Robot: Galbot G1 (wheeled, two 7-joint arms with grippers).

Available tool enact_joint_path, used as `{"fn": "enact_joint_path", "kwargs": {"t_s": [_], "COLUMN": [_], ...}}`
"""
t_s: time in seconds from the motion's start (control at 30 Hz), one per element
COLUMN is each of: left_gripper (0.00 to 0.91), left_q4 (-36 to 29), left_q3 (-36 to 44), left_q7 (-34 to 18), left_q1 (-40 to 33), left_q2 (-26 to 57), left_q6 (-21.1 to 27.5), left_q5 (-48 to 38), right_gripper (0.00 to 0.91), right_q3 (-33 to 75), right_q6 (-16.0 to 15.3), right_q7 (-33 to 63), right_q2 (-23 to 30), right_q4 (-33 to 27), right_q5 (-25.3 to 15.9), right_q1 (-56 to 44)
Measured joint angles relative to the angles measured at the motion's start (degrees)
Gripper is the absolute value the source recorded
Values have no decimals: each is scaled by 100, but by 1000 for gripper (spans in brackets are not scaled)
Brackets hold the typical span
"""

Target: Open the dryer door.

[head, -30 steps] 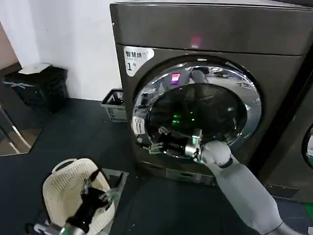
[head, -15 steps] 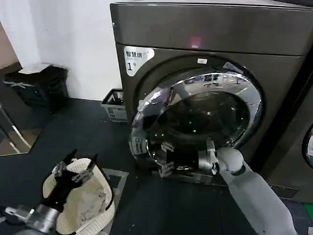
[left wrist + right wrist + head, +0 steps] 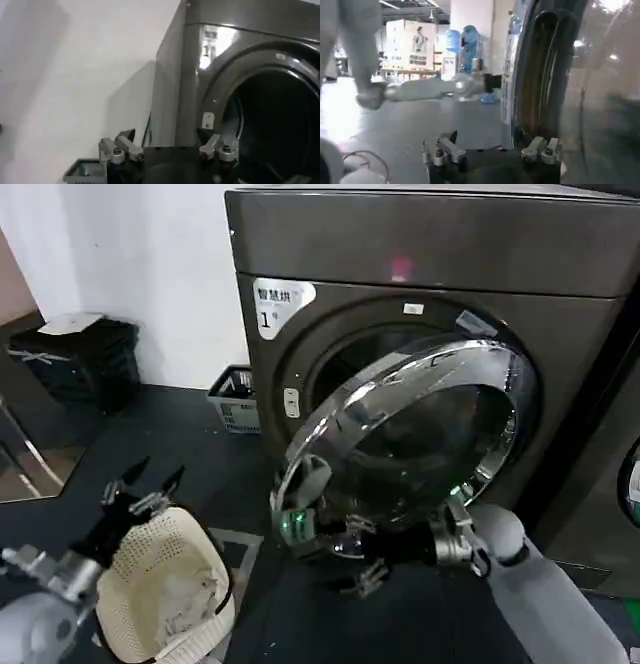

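Nearest me, my left gripper [image 3: 140, 484] hangs low on my left with its dark fingers spread and empty, just above the white perforated plastic laundry basket [image 3: 165, 589] on the dark floor; a second ago it sat lower, over the basket's middle, so it has lifted and drifted aside while idle.

A little further out, my right gripper [image 3: 362, 556] reaches under the lower edge of the large round porthole door with its wide chrome ring and dark tinted glass [image 3: 420, 434]. Its fingers look parted, not pinching anything, close beside the door's rim.

The main change is the door itself: a second ago it lay flush against the front, half a second ago it had cracked away, and now it stands swung well out on its right-hand hinge, tilted toward me.

Behind it, the big dark grey-bronze metal dryer with the white "1" sticker [image 3: 420, 244] shows its round drum opening [image 3: 272, 125] uncovered. I judge the task nearly complete; a bit more swing would finish it.
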Motion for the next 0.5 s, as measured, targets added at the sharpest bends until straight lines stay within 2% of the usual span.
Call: {"fn": "enact_joint_path", "kwargs": {"t_s": [0.2, 0.5], "left_gripper": [907, 907], "left_q4": [717, 1504], "left_q3": [416, 1317], "left_q7": [-18, 374], "left_q1": [-617, -1587], "left_q2": [582, 1347], "left_q6": [49, 76], "left_q5": [-737, -1405], "right_gripper": [907, 907], "right_q3": [296, 1165], "right_q6": [173, 359], "right_q7": [-247, -360], "right_q2": [-203, -442], "right_q4": [157, 463], "right_q5": [48, 197], "right_q1": [-343, -1076]}}
